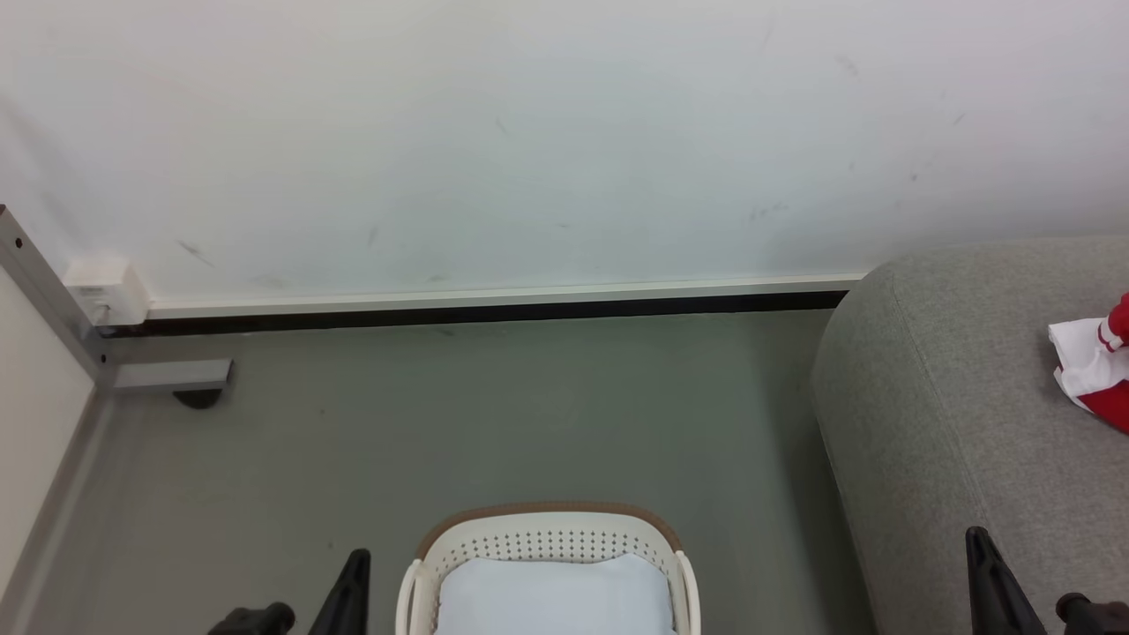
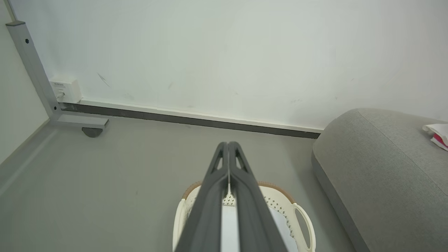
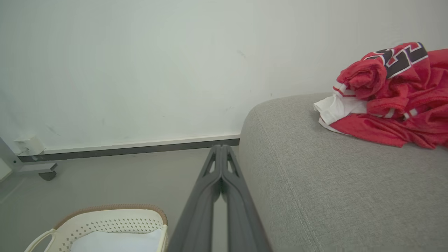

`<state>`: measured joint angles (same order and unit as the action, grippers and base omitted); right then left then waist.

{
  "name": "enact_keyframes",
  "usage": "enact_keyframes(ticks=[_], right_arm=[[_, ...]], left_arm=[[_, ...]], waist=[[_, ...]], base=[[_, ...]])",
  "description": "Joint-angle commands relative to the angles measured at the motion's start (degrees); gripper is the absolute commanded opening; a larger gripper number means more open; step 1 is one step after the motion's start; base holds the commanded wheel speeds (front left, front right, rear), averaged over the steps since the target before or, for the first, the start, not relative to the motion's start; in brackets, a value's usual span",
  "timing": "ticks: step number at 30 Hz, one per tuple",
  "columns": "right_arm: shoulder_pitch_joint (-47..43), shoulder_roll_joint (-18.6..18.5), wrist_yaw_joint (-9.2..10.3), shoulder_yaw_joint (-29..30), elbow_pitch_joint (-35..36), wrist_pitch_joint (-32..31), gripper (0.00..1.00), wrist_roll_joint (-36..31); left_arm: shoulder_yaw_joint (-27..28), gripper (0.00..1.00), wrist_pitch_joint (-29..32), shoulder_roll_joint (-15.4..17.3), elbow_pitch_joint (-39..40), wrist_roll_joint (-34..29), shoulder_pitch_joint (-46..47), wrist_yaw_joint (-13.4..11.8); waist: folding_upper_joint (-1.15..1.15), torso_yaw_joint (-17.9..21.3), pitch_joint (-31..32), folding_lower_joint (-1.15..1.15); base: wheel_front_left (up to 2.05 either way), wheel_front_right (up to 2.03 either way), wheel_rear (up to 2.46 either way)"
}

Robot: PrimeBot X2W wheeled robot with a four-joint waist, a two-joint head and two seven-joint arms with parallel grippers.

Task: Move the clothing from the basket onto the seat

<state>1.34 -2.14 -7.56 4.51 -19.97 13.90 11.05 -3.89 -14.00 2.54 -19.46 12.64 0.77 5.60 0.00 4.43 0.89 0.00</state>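
The red and white clothing (image 3: pixel 388 101) lies in a heap on the grey seat (image 3: pixel 332 175); its edge shows at the far right of the head view as clothing (image 1: pixel 1098 362) on the seat (image 1: pixel 953 406). The cream basket (image 1: pixel 547 542) stands on the floor at the bottom centre, holding a pale cushion (image 1: pixel 556 595). My left gripper (image 2: pixel 228 144) is shut and empty above the basket (image 2: pixel 301 224). My right gripper (image 3: pixel 221 147) is shut and empty, beside the seat's rounded end, with the basket (image 3: pixel 105 220) to its lower left.
A white wall with a dark skirting (image 1: pixel 494 309) runs behind the grey floor. A grey metal frame with a foot (image 1: pixel 168 375) and a white socket box (image 1: pixel 110 287) stand at the left. The floor (image 1: pixel 494 414) spreads between basket and wall.
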Motion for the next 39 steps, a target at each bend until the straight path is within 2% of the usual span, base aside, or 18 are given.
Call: enact_keyframes(ticks=[1, 18, 39], right_arm=[[1.2, -0.5, 0.01, 0.6, 0.9, -0.8, 0.00, 3.3], [1.8, -0.6, 0.02, 0.5, 2.6, -4.9, 0.00, 21.0], [2.9, -0.7, 0.05, 0.9, 3.6, -9.2, 0.00, 37.8]], left_arm=[[0.8, 0.00, 0.8, 0.1, 0.9, 3.3, 1.3, 0.1], [2.7, 0.00, 5.0, 0.2, 2.3, 20.7, 2.1, 0.5], [4.9, 0.00, 9.3, 0.3, 3.3, 37.1, 3.2, 1.0]], waist=[[0.00, -0.1, 0.0, 0.00], [0.00, -0.7, -0.2, 0.00], [0.00, -1.4, -0.3, 0.00]], base=[[0.00, 0.00, 0.00], [0.00, 0.00, 0.00], [0.00, 0.00, 0.00]])
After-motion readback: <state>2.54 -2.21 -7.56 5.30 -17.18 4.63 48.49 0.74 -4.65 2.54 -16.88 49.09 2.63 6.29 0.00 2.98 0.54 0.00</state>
